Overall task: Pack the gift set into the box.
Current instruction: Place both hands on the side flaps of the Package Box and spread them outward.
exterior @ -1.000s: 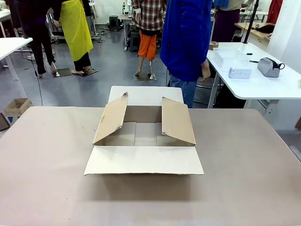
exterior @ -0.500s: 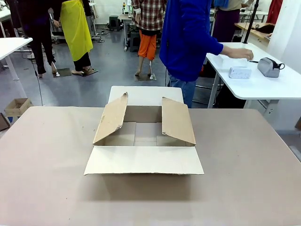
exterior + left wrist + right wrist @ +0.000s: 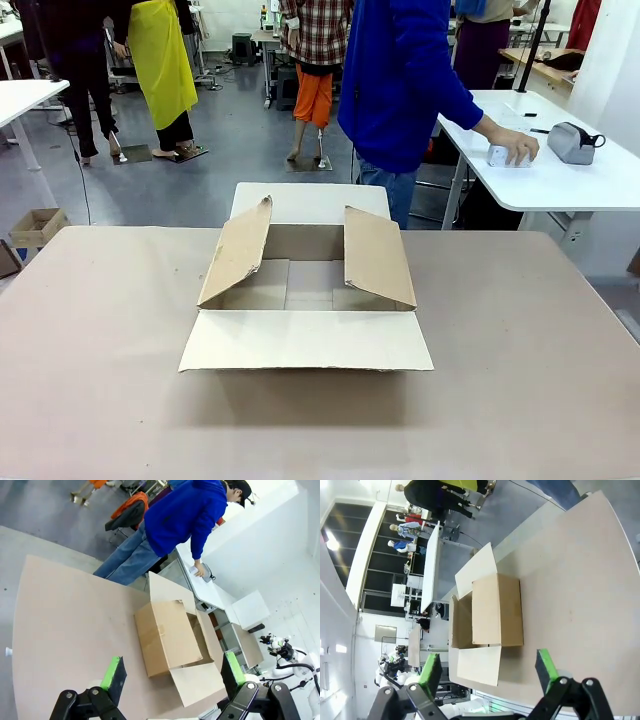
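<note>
With both arms' jaws spread, I judge the box (image 3: pixel 305 342) light and stiff, best gripped at a side wall.

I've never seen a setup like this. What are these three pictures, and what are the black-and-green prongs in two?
This is a two-armed robot at a table. The front picture comes from a fixed camera between the arms, looking across at a person in blue reaching to a white side table. The other two come from a camera on each wrist. The prongs are the fingers of the left gripper and the right gripper, both open and holding nothing. On the table sits a brown cardboard box with its flaps open.
</note>
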Available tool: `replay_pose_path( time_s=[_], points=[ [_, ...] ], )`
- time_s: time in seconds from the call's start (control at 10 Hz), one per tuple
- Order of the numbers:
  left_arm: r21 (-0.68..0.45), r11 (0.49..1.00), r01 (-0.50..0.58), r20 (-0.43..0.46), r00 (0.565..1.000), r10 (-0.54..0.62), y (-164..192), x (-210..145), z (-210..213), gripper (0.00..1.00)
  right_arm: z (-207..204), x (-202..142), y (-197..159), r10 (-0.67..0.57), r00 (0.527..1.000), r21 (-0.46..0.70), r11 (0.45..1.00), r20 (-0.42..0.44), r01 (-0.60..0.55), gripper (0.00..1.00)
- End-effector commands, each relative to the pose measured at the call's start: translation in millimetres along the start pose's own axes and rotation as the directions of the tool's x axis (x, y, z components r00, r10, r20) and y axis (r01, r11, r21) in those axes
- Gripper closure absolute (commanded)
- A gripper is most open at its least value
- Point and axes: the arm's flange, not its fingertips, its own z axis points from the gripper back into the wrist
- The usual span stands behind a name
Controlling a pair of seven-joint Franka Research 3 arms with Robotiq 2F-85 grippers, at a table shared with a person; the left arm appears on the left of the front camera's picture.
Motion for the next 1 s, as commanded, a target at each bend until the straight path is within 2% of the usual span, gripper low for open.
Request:
replay_pose_path(
  time_s=[0.0, 0.1, 0.2, 0.3, 0.4, 0.6, 0.7, 0.9],
  points=[
    [-0.018, 1.000, 0.016, 0.010, 1.000, -0.016, 2, 2, 3, 0.00, 2, 2, -3, 0.023, 1.000, 0.025, 0.999, 0.008, -0.023, 0.00],
    [-0.018, 1.000, 0.016, 0.010, 1.000, -0.016, 2, 2, 3, 0.00, 0, 0, 0, 0.000, 1.000, 0.000, 1.000, 0.000, 0.000, 0.00],
    [-0.001, 1.000, -0.002, 0.002, 1.000, 0.002, 0, 0, 2, 0.00, -22, -4, 18, 0.078, 0.996, -0.055, 0.995, -0.036, -0.080, 0.00],
    [0.018, 0.999, 0.051, -0.105, 0.993, -0.049, -20, 2, -24, 0.00, -52, -8, 42, 0.162, 0.984, -0.119, 0.978, -0.077, -0.170, 0.00],
    [-0.034, 0.990, 0.137, -0.234, 0.962, -0.141, -46, -1, -54, 0.00, -84, -13, 66, 0.257, 0.964, -0.188, 0.945, -0.073, -0.267, 0.00],
    [-0.059, 0.957, 0.283, -0.476, 0.835, -0.277, -91, -10, -136, 0.00, -162, -39, 111, 0.459, 0.860, -0.209, 0.839, -0.223, -0.502, 0.00],
    [0.033, 0.939, 0.342, -0.530, 0.803, -0.274, -101, -12, -177, 0.00, -196, -57, 124, 0.540, 0.792, -0.168, 0.786, -0.284, -0.596, 0.00],
    [0.057, 0.889, 0.455, -0.714, 0.641, -0.283, -125, -23, -263, 0.00, -270, -98, 139, 0.704, 0.630, -0.083, 0.643, -0.330, -0.762, 0.00]
  ],
)
